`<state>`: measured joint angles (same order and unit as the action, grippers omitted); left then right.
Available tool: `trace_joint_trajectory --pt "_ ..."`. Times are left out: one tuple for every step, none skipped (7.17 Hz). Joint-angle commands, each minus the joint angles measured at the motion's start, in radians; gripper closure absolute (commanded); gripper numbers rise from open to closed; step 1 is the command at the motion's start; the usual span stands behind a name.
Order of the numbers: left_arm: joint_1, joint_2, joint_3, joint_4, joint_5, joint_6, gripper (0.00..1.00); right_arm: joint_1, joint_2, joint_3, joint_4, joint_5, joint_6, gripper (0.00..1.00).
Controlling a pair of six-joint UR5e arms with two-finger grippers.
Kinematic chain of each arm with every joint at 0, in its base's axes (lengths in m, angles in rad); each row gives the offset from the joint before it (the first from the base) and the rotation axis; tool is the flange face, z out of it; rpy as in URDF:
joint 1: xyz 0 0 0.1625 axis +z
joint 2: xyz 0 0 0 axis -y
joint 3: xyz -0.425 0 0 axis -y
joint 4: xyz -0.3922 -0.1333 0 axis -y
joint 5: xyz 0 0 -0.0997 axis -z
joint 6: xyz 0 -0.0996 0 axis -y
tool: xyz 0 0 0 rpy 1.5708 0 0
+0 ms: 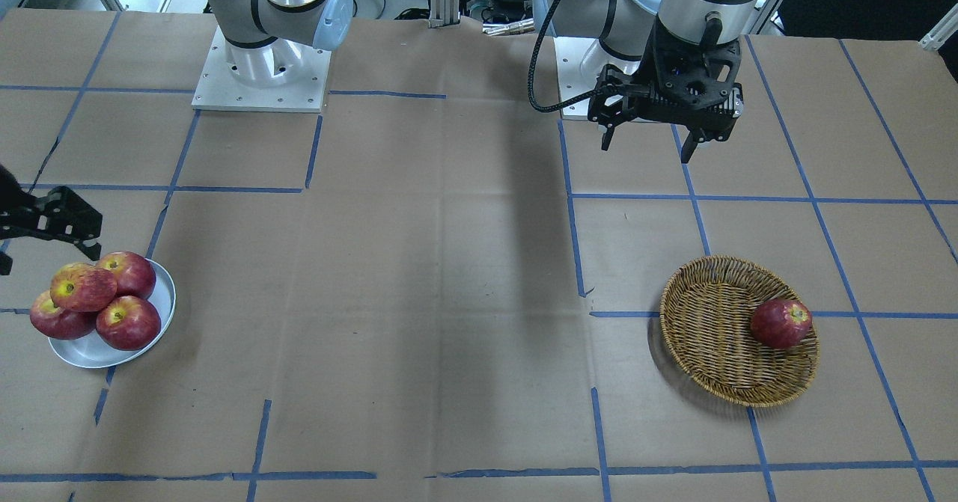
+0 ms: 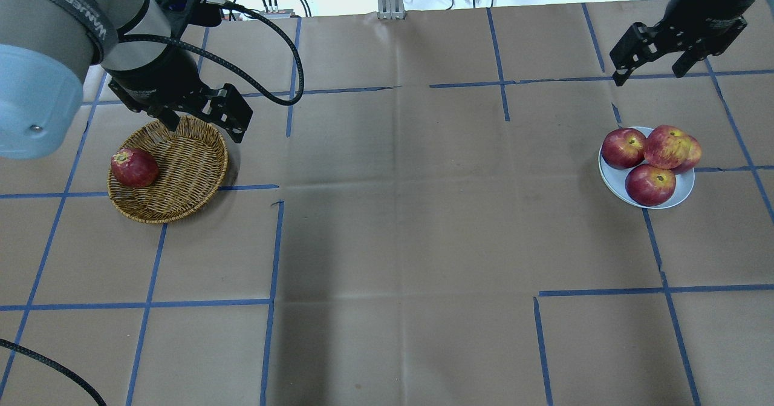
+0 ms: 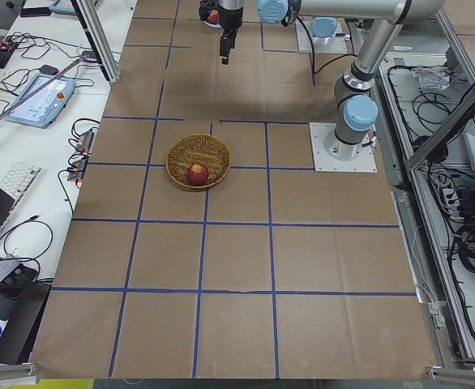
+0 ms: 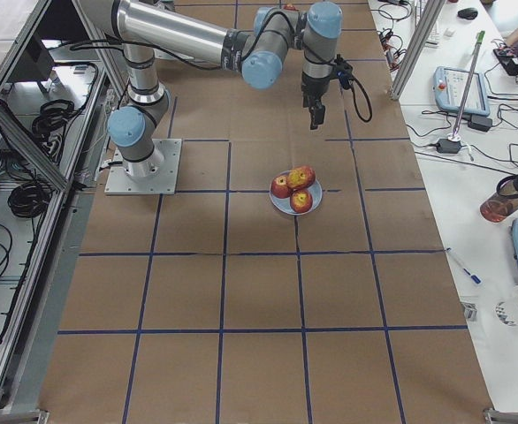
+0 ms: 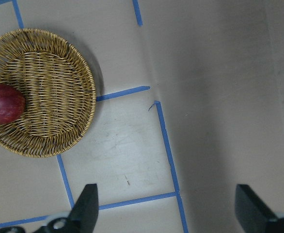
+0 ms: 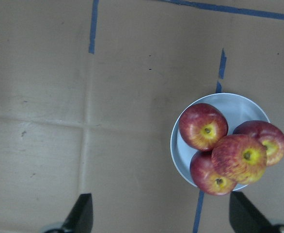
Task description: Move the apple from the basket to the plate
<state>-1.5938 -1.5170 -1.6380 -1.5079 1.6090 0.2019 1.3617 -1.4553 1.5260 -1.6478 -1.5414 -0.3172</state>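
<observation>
The apple (image 1: 82, 286), light and streaky with a yellow stem hollow, lies on top of three darker apples on the plate (image 1: 90, 352). It also shows in the overhead view (image 2: 665, 146) and the right wrist view (image 6: 239, 158). My right gripper (image 2: 648, 77) is open and empty, raised beside the plate (image 2: 683, 189). The basket (image 2: 187, 164) holds one darker red apple (image 2: 134, 167) at its edge. My left gripper (image 2: 204, 129) is open and empty, raised on the robot's side of the basket.
Brown paper with a grid of blue tape lines covers the table. Both arm bases stand at the robot's edge. The basket (image 1: 703, 277) and the plate are far apart at opposite ends. Cables and equipment lie beyond the table edges.
</observation>
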Motion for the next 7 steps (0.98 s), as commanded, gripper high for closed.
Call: trace_joint_trajectory --pt "0.000 -0.005 0.006 0.000 -0.001 0.001 0.01 0.138 -0.034 0.003 0.051 -0.011 0.192 0.00" --pt "0.000 -0.006 0.009 0.000 -0.001 0.001 0.01 0.178 -0.037 0.005 0.051 -0.011 0.248 0.00" --pt "0.000 -0.006 0.006 0.000 -0.001 0.002 0.01 0.209 -0.042 0.008 0.051 -0.012 0.285 0.00" --pt "0.000 -0.003 0.001 0.000 -0.001 0.004 0.01 0.212 -0.046 0.026 0.051 -0.011 0.276 0.00" --pt "0.000 -0.006 0.004 0.000 -0.001 0.002 0.01 0.214 -0.086 0.070 0.048 -0.011 0.274 0.00" --pt "0.000 -0.012 0.009 0.000 0.002 0.002 0.01 0.212 -0.111 0.115 0.027 -0.012 0.271 0.00" --pt "0.000 -0.015 0.007 0.005 0.003 -0.001 0.01 0.209 -0.112 0.114 0.026 -0.014 0.271 0.00"
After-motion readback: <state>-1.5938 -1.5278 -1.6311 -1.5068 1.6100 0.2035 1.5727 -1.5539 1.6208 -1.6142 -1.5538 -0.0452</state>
